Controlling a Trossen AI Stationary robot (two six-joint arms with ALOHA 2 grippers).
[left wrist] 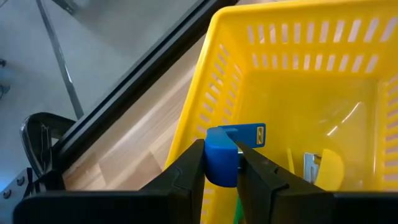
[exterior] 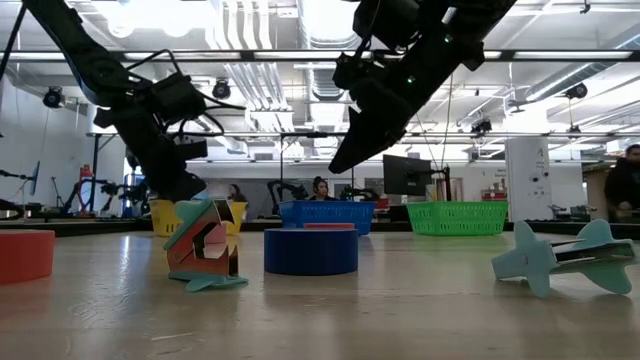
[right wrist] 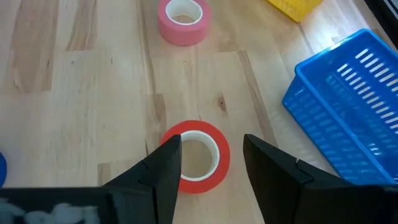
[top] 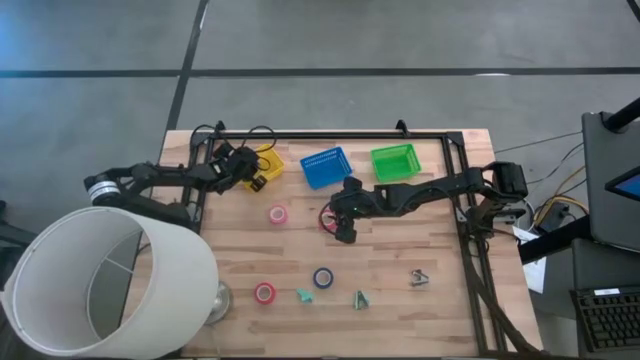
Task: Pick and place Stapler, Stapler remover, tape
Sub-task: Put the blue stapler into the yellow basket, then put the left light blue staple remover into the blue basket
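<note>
My left gripper (left wrist: 221, 149) is shut on a blue stapler (left wrist: 231, 144) that carries a small yellow label. It hangs over the near wall of the yellow basket (left wrist: 298, 93), also seen as the yellow basket (top: 266, 164) in the high view. A yellow and silver stapler (left wrist: 323, 167) lies inside that basket. My right gripper (right wrist: 211, 149) is open and hovers above a red tape roll (right wrist: 198, 158) lying flat on the table. In the low view its fingers (exterior: 345, 160) stand well above the tabletop. A pink roll (right wrist: 184, 20) lies farther off. My left gripper pinches the stapler's rounded blue end (left wrist: 217, 163) between its two fingers. The stapler is lifted clear and points away from the fingers into the yellow basket. The gripper's own body hides how far back between the fingers it reaches.
The blue basket (top: 327, 167) and green basket (top: 394, 162) stand along the far side. On the near half lie a blue roll (top: 323, 277), a pink-red roll (top: 264, 293), two teal staple removers (top: 304, 294) (top: 359, 299) and a grey one (top: 419, 278). A white lampshade (top: 110, 280) covers the near left corner.
</note>
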